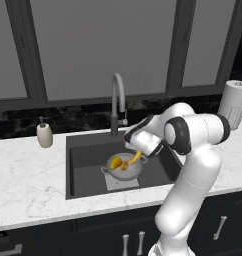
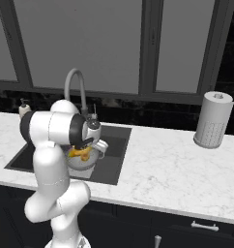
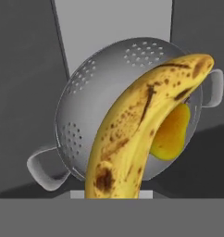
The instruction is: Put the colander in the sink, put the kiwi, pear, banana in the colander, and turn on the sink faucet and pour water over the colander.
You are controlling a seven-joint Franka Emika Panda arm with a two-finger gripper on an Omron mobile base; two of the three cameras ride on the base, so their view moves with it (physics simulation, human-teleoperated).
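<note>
Left on the marble surface (image 1: 28,175), a white soap bottle (image 1: 44,135). In the dark sink (image 1: 85,155), a silver colander (image 1: 124,167) on the lighter floor plate, holding a yellow pear (image 3: 171,134). Just above the colander, a spotted banana (image 3: 137,134), clenched in the gripper (image 1: 138,156), its far end over the bowl. Behind, a grey faucet (image 1: 117,102). Arm bent forward and down over the basin. Far right, a paper towel roll (image 2: 213,119).
</note>
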